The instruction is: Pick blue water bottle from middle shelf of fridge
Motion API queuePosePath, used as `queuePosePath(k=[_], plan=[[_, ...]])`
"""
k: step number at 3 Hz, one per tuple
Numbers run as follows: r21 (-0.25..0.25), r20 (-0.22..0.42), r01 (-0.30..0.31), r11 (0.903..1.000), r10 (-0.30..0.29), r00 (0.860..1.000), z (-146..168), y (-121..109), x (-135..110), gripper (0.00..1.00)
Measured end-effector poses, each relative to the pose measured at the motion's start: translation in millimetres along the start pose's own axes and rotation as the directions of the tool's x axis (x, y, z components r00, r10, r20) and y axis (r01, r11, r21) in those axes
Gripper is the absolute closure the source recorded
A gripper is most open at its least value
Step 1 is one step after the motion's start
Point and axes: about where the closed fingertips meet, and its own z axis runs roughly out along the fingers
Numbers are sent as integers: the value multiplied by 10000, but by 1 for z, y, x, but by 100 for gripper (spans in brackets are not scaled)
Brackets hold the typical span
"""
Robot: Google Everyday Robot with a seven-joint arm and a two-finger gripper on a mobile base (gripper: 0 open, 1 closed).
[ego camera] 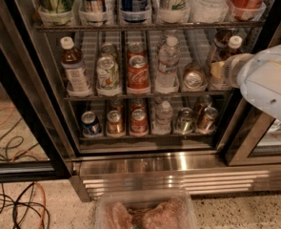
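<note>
The fridge [178, 168] stands open in front of me, with wire racks. On the middle shelf [145, 95] two slim bottles have white caps and dark brown liquid. One stands at the far left [75, 66]. The other stands at the far right [231, 49] and is partly hidden by my arm. My gripper [217, 70] reaches in from the right at the far-right slot, level with that bottle's lower half and right against it. The white arm shell [268, 80] covers what lies behind it.
The middle shelf also holds a white-green can [107, 73], a red cola can [138, 70], a clear water bottle [167, 63] and a gold can [194, 78]. Cans fill the lower rack [140, 123]. Cables [11, 204] lie on the floor at the left. A clear tub [145, 211] sits at the bottom.
</note>
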Motion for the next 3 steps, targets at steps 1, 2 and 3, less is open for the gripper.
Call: queuePosePath(k=[1,2,3], plan=[[-50,-63,11,10000,-11,10000,-2,1,0,100],[33,-143,34,10000,-34,9999,-8,-1,2,100],[-33,-184,32,10000,-33,9998,-11,0,1,100]])
